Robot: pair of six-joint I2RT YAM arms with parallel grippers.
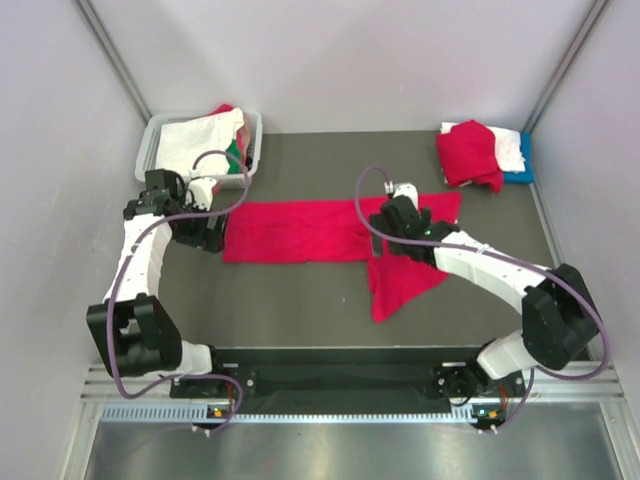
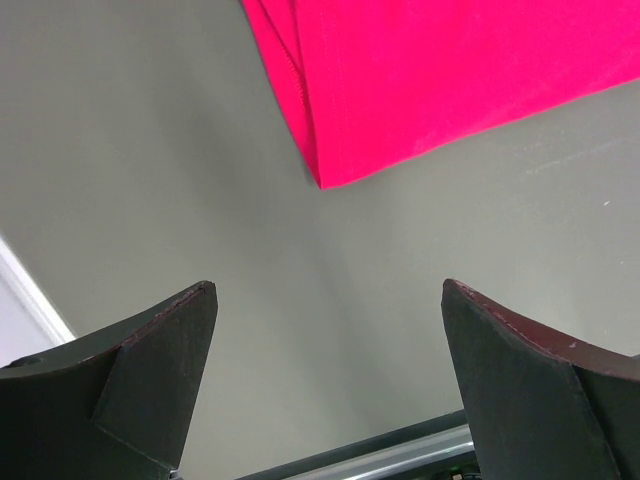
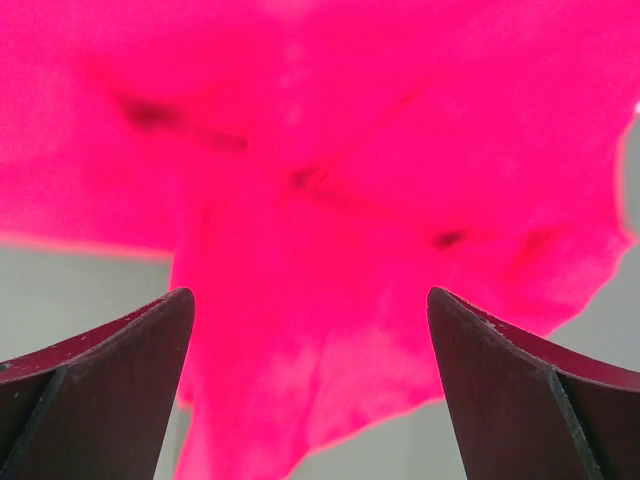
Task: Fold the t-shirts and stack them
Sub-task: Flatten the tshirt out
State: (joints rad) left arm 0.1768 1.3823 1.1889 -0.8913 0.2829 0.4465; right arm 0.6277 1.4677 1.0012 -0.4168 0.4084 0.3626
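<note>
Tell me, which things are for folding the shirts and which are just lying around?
For the job: red t-shirt spread out in the middle; stacked shirts far right; shirts in the tub.
Just lying about: plastic tub; table.

No text, label, brand, number or sign is legible in any view. The bright red cloth t-shirt (image 1: 300, 232) spread on the dark table (image 1: 300, 305) shows plain fabric only.
</note>
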